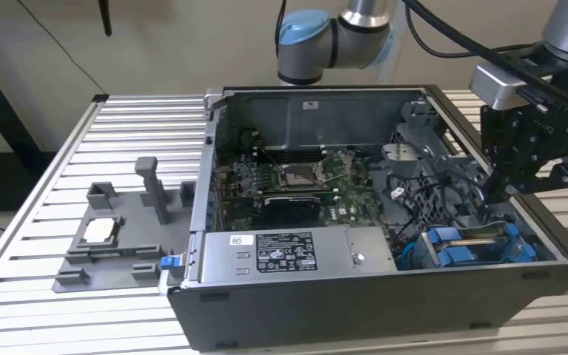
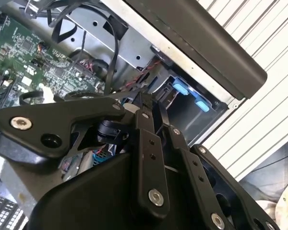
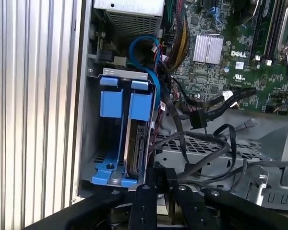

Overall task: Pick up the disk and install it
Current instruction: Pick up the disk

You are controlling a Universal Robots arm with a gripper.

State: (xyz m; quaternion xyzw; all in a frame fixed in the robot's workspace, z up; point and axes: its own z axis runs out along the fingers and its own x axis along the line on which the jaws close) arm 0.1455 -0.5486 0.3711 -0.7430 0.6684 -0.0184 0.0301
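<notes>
**Fingers drawn together at the edge of the bayed disk**

Fingers (image 3: 169, 178) of the gripper (image 3: 159, 173) are narrow. They are drawn close together with probably something thin between them, and they hover just beside the exposed edge of the disk (image 3: 136, 143).

The disk stands on edge in its blue frame, down inside the drive bay (image 3: 89, 143). The bay sits in the corner of the computer case (image 1: 363, 310) towards the exterior view's right. A second blue carrier (image 3: 110, 103) stands just beside the disk and looks empty.

The disk seems to be nearly or fully home, so the step in hand is probably seating it rather than carrying it. Done well, the push would:

- run straight along the bay's rails
- land on the blue frame rather than the bare metal of the drive
- stay centred, so the frame does not tilt and jam

Whether the blue tabs have latched cannot be told.

Black cables (image 3: 201, 143) loop just beside the bay and a blue cable (image 3: 144, 48) arches over its far end. The linkage needs to stay clear of both, since a snagged lead could drag on the motherboard (image 3: 259, 72).
</notes>
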